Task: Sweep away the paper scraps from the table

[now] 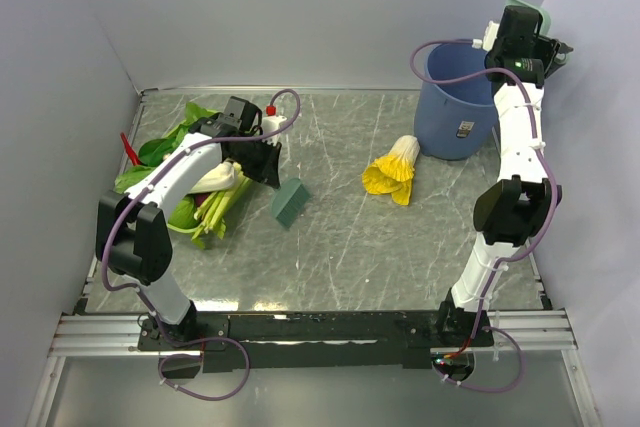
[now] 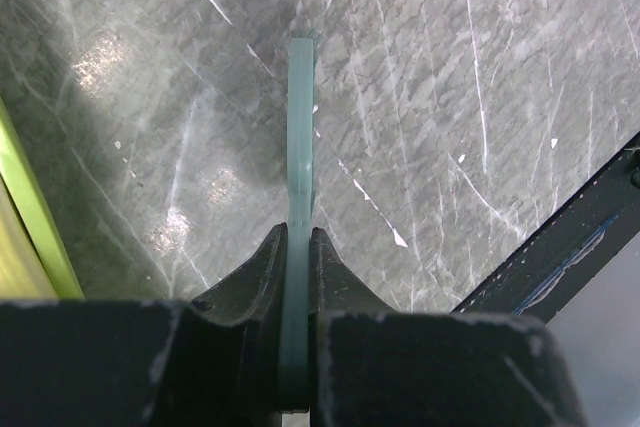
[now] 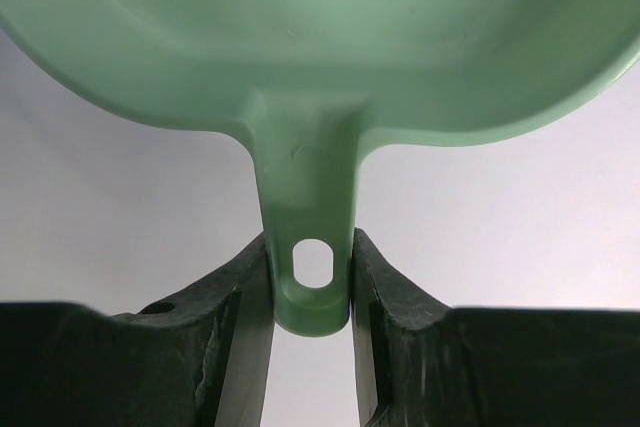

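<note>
Two end effectors, each closed on a tool; no loose paper scraps can be made out on the bare table (image 1: 380, 247).

Item 1. Left end effector (image 2: 299, 247): fingers clamped on the thin edge of a green sweeper (image 1: 290, 204). The sweeper runs straight out from the fingertips, its wedge head left of centre, on or just over the table; contact cannot be told.

Item 2. Right end effector (image 3: 310, 252): fingers clamped on the handle of a mint-green dustpan (image 3: 320, 37), handle in line with the fingers, pan beyond them. It is held high at the far right, above the rim of a blue bucket (image 1: 450, 112).

Item 3. Paper scraps: none identifiable. The bucket interior shows only in part and reveals nothing certain. A small red spot (image 1: 270, 109) beside the left wrist is too small to class as scrap or fitting.

Item 4. Bystanders: yellow-and-white vegetable (image 1: 392, 172) just near-left of the bucket; leafy greens (image 1: 165, 152) under the left arm.

Assessment: sweeping looks near complete. Any leftover scrap would likely lie left, by the greens, nearer the left arm. The dustpan is well apart at the far right and would need bringing down to the table.
</note>
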